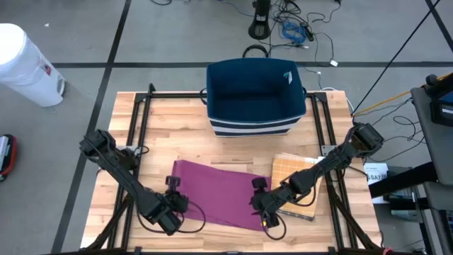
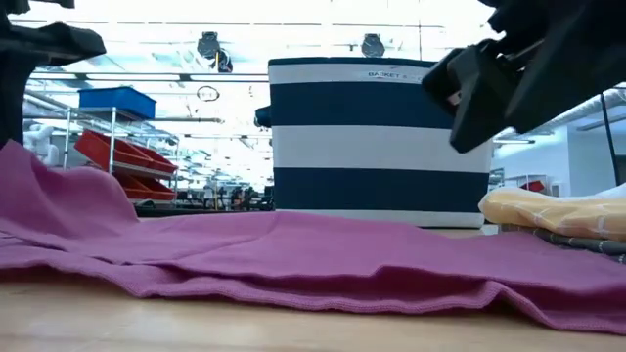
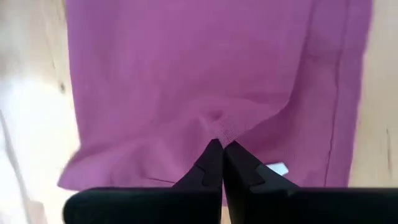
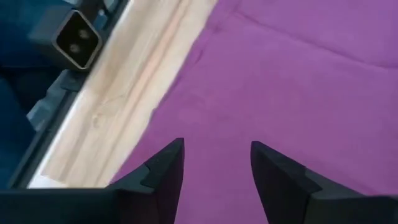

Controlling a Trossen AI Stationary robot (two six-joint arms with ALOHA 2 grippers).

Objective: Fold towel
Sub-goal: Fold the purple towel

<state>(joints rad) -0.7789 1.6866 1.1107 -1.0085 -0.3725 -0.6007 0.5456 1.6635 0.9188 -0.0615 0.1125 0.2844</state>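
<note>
A purple towel (image 1: 216,195) lies spread on the wooden table (image 1: 177,127), mostly flat in the low view (image 2: 293,254). My left gripper (image 1: 175,203) is at the towel's near left part and is shut on it (image 3: 222,147). My right gripper (image 1: 260,205) hovers open over the towel's right side (image 4: 214,158), with its fingers above the cloth; whether they touch it, I cannot tell. In the low view the towel's left part (image 2: 39,191) rises toward the left arm. My left gripper pinches a small pucker of the towel with a hemmed edge (image 3: 227,130) between its two shut fingertips, coming steeply from above. The cloth wrinkles toward the pinch. The held bit is raised a little, and the rest of the towel lies on the table.
A navy and white striped basket (image 1: 255,95) stands at the table's far middle. A stack of folded tan cloth (image 1: 294,185) lies right of the towel, under the right arm. Black frame rails (image 1: 141,113) run along both table sides.
</note>
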